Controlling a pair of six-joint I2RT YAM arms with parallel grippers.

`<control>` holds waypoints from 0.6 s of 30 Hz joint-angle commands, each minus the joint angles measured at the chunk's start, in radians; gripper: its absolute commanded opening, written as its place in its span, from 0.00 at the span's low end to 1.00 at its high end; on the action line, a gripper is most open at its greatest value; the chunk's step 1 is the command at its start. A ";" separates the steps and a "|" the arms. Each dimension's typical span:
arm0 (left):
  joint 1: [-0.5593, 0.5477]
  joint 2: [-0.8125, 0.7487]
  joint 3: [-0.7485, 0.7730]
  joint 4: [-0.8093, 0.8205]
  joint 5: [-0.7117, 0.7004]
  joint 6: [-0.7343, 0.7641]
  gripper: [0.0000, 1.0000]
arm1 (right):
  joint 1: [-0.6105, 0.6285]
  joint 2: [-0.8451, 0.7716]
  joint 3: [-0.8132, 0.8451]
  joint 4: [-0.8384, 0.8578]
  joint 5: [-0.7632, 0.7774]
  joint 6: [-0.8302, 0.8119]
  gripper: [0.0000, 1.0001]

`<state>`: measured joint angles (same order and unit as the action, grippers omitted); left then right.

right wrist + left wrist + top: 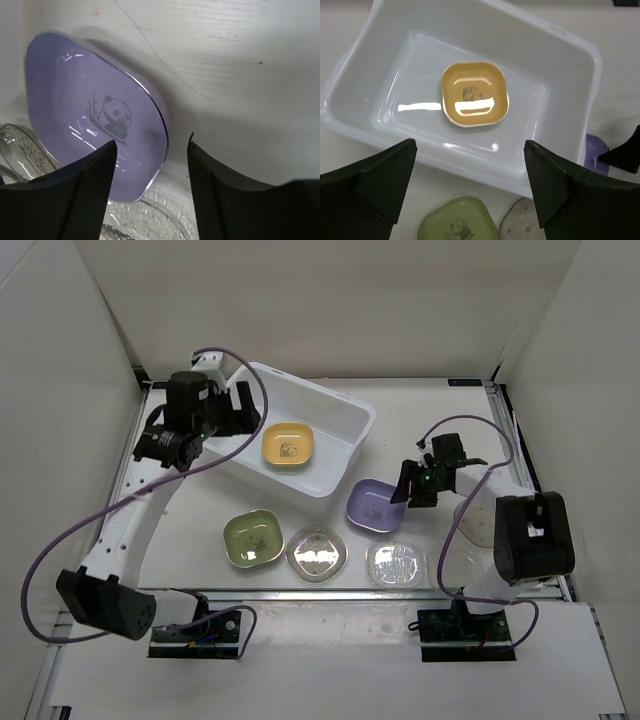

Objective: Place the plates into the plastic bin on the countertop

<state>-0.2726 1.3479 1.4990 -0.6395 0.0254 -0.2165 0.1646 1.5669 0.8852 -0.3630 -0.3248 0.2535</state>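
The white plastic bin (345,445) stands at the back left of the countertop (440,405) with a yellow plate (288,446) flat inside it. My left gripper (238,410) is open and empty above the bin's left end. The left wrist view shows the bin (560,35) and the yellow plate (475,94) below my left gripper (470,145). My right gripper (407,485) is open at the right edge of the purple plate (375,506). In the right wrist view my right gripper (152,141) is open with the rim of the purple plate (90,100) between its jaws, not clamped.
A green plate (252,538) and two clear plates (317,553) (396,563) lie in a row near the front. A pale beige plate (477,523) lies partly under the right arm. White walls close in the sides and back.
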 commanded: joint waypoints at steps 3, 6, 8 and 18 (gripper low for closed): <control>0.001 -0.188 -0.222 -0.005 -0.084 -0.078 0.99 | 0.013 0.056 0.000 0.099 -0.007 0.038 0.53; 0.003 -0.268 -0.290 -0.029 -0.099 -0.112 0.99 | 0.013 0.078 0.008 0.102 0.033 0.059 0.44; 0.003 -0.292 -0.315 -0.041 -0.120 -0.129 0.99 | 0.013 0.081 0.008 0.111 0.079 0.081 0.33; 0.007 -0.305 -0.395 -0.091 -0.188 -0.196 0.99 | -0.060 -0.027 0.135 -0.054 0.398 0.139 0.00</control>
<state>-0.2703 1.0424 1.1137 -0.7139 -0.1261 -0.3813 0.1478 1.6123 0.9314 -0.3527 -0.0761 0.3660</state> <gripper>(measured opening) 0.992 0.011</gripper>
